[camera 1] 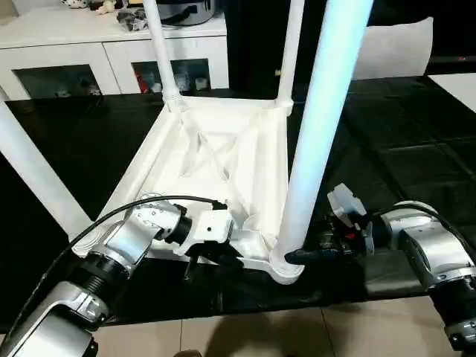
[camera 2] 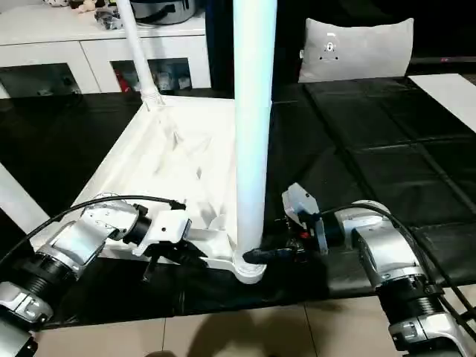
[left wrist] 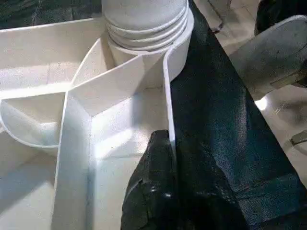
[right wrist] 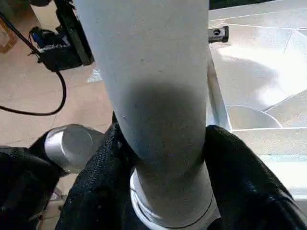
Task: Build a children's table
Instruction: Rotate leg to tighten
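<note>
the near leg [camera 1: 320, 134] runs off the top edge (as do the two far ones), and the items behind the cabinet [camera 1: 111, 52] glass are too small to tell.

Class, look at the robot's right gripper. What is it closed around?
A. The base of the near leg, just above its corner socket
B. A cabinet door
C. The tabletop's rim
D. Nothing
A: the right gripper has a black finger on each side of the near leg, just above the socket.
</note>
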{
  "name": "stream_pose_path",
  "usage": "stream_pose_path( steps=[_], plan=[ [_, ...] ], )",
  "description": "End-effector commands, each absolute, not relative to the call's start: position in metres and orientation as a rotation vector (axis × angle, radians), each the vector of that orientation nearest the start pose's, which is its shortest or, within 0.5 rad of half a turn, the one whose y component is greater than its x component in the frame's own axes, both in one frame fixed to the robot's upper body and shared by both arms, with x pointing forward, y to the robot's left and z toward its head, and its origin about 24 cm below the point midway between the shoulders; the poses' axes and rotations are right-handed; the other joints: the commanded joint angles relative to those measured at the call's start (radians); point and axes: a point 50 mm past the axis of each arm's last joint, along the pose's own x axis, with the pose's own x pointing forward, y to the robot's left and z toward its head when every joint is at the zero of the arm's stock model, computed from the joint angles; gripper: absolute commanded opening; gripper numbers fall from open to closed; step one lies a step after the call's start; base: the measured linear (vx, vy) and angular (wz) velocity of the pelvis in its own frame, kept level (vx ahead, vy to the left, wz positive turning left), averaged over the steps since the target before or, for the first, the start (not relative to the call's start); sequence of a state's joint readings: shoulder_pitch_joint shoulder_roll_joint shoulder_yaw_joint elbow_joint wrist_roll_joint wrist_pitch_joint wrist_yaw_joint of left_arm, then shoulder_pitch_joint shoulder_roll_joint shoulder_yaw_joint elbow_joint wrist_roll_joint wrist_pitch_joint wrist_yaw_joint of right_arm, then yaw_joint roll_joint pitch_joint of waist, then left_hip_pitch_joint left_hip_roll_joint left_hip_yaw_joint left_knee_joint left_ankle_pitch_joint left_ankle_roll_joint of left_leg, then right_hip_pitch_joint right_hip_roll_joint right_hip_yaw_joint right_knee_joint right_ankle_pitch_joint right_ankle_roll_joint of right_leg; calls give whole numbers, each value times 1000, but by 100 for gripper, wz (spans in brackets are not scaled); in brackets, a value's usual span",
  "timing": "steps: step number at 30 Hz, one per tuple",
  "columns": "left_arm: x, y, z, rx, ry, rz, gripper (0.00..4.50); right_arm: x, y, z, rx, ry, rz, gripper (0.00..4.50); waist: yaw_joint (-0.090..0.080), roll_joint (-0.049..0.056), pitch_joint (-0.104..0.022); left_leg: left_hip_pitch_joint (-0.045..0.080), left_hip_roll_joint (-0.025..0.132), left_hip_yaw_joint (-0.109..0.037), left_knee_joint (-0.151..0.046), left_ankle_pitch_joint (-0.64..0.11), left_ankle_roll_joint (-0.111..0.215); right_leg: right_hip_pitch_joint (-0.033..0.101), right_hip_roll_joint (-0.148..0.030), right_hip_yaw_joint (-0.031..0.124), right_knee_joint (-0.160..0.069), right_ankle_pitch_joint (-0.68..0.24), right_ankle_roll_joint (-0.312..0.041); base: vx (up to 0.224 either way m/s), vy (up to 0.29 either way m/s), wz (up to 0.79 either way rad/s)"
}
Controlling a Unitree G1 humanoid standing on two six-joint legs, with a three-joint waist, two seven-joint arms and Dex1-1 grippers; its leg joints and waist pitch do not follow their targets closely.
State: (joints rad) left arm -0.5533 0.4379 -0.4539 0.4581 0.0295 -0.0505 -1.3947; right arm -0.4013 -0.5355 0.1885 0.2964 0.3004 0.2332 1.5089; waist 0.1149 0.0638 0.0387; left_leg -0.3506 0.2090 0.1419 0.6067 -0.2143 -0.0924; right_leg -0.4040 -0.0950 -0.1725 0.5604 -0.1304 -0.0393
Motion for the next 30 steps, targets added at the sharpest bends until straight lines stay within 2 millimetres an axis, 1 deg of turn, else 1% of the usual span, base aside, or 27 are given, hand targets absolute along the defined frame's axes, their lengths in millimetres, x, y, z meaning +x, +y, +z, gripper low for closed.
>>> stream_pose_path(
  steps=[1,4,5,6,7,8,9,10,11,12,13,14,15,16,17,18,19,20,22,23,24,25,26,27,28,29,30],
  plan=[
    [282,111,51,597,423,-1768,0,273,-168,77,-58,326,1575,195,-2,-22,-72,-8,19,14,-65,-109,106,67,-56,55,-68,-408,-63,0,0,0],
    [282,107,55,540,413,-1733,0,277,-159,76,-31,301,1479,192,-3,-22,-71,-8,18,14,-66,-112,100,66,-56,53,-70,-422,-62,0,0,0],
    [282,107,55,540,413,-1733,0,277,-159,76,-31,301,1479,191,-7,-18,-68,-8,17,14,-67,-121,93,65,-55,52,-75,-438,-56,0,0,0],
    [283,105,57,516,405,-1712,0,281,-155,73,-45,314,1405,191,-8,-14,-67,-6,15,15,-67,-130,88,64,-54,51,-77,-452,-50,0,0,0],
    [286,97,60,455,399,-1648,0,294,-146,67,-51,320,1203,191,-20,-14,-63,-8,13,15,-68,-147,63,65,-53,47,-81,-485,-33,0,0,0],
    [286,93,61,440,393,-1633,0,300,-142,65,-36,321,1124,191,-23,-12,-61,-4,8,14,-69,-155,57,63,-52,42,-89,-507,-27,0,0,0],
    [287,90,61,436,391,-1622,0,302,-140,65,-29,318,1091,191,-42,-14,-57,-8,2,9,-68,-191,41,68,-51,28,-98,-560,1,0,0,0],
    [288,85,61,432,385,-1595,0,308,-136,66,-14,311,1019,191,-63,-10,-54,-4,0,6,-63,-234,30,65,-50,15,-111,-601,30,0,0,0],
    [289,84,61,431,385,-1585,0,309,-135,66,-11,308,1001,191,-63,-10,-54,-4,0,6,-63,-234,30,65,-50,15,-111,-601,30,0,0,0],
    [290,80,61,420,382,-1560,0,312,-133,65,4,317,956,191,-96,-5,-52,-1,-5,1,-55,-294,35,68,-46,-6,-128,-635,71,0,0,0],
    [293,74,60,401,377,-1519,0,316,-130,64,21,330,887,191,-107,-1,-52,2,-1,0,-56,-310,38,68,-44,-10,-133,-630,76,0,0,0],
    [298,66,60,372,371,-1443,0,320,-126,63,36,341,797,191,-127,3,-52,0,5,-6,-59,-327,39,75,-44,-18,-137,-608,75,0,0,0],
    [298,66,60,372,371,-1443,0,320,-126,63,36,341,797,191,-137,7,-51,-1,11,-9,-62,-341,39,79,-45,-22,-137,-592,70,0,0,0],
    [304,59,62,327,367,-1362,0,323,-120,62,76,338,738,191,-157,13,-50,-15,38,-25,-80,-410,41,101,-50,-20,-116,-551,78,0,0,0],
    [307,56,63,308,362,-1324,0,324,-118,62,84,335,716,191,-161,11,-49,5,40,-24,-81,-448,39,87,-52,-10,-119,-544,65,0,0,0],
    [311,53,65,286,357,-1274,0,326,-114,62,73,322,683,191,-168,8,-49,9,30,-20,-75,-448,34,82,-55,-13,-124,-556,57,0,0,0],
    [313,51,67,275,355,-1245,0,327,-112,61,62,313,662,191,-176,3,-50,10,5,-12,-58,-411,31,78,-58,-28,-140,-599,61,0,0,0],
    [313,51,67,275,355,-1245,0,327,-112,61,62,313,662,191,-178,3,-51,6,-1,-10,-55,-386,34,80,-61,-32,-143,-604,64,0,0,0],
    [319,50,68,297,334,-1172,0,326,-105,62,121,282,665,247,-186,7,-52,1,-2,-9,-53,-358,48,80,-62,-34,-146,-589,63,0,0,0],
    [319,51,68,310,333,-1164,0,325,-103,64,145,268,678,261,-188,10,-56,-1,1,-12,-57,-342,54,82,-64,-30,-141,-554,51,0,0,0],
    [319,51,68,313,333,-1163,0,324,-103,64,151,265,681,263,-190,9,-58,-10,4,-15,-61,-321,60,88,-63,-25,-132,-515,37,0,0,0],
    [319,53,67,329,331,-1173,0,321,-104,65,152,249,710,270,-189,8,-58,-13,5,-15,-63,-312,65,89,-62,-23,-129,-503,33,0,0,0],
    [318,54,67,335,331,-1178,0,320,-104,66,142,244,723,279,-182,10,-62,-11,5,-13,-62,-279,72,87,-65,-15,-125,-470,14,0,0,0],
    [317,56,66,339,332,-1183,0,317,-107,66,135,235,748,279,-176,6,-65,-14,4,-11,-64,-238,81,87,-64,-7,-117,-432,-9,0,0,0],
    [317,57,66,342,334,-1186,0,316,-109,67,131,229,765,297,-176,6,-65,-14,4,-11,-64,-238,81,87,-64,-7,-117,-432,-9,0,0,0],
    [316,58,66,348,331,-1192,0,314,-112,67,128,222,778,314,-160,5,-69,-17,8,-10,-65,-179,101,88,-64,5,-104,-371,-37,0,0,0],
    [315,60,66,356,324,-1205,0,313,-115,68,121,213,795,314,-156,3,-71,-22,8,-10,-63,-154,105,91,-63,8,-96,-347,-47,0,0,0]
  ],
)
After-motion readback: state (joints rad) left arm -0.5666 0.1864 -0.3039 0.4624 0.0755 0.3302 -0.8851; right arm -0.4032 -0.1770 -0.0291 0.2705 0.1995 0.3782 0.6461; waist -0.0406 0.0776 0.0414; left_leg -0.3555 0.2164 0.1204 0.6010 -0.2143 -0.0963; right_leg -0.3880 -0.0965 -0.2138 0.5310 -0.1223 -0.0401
